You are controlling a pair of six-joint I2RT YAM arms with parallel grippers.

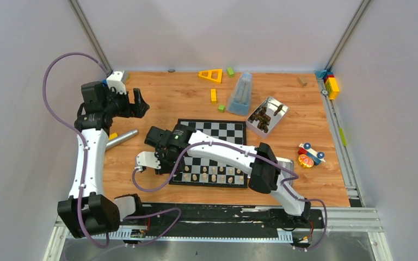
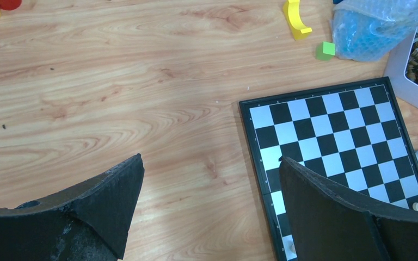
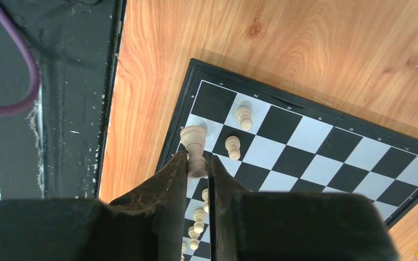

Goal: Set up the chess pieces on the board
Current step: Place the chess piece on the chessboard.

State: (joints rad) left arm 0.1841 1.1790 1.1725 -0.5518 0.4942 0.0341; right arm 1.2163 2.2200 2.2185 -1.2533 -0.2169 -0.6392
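The black-and-white board lies mid-table. Several cream chess pieces stand in a row along its near edge. My right gripper hovers over the board's near left corner, shut on a cream rook-like piece that stands upright between the fingers. Two cream pawns stand on squares beside it, and more pawns run in a line under the fingers. My left gripper is open and empty, raised over bare wood left of the board, its fingers wide apart.
A metal tin of dark pieces sits by the board's far right corner, beside a bubble-wrap bag. Yellow and green blocks lie at the back. A metal cylinder is at the left, a toy car at the right.
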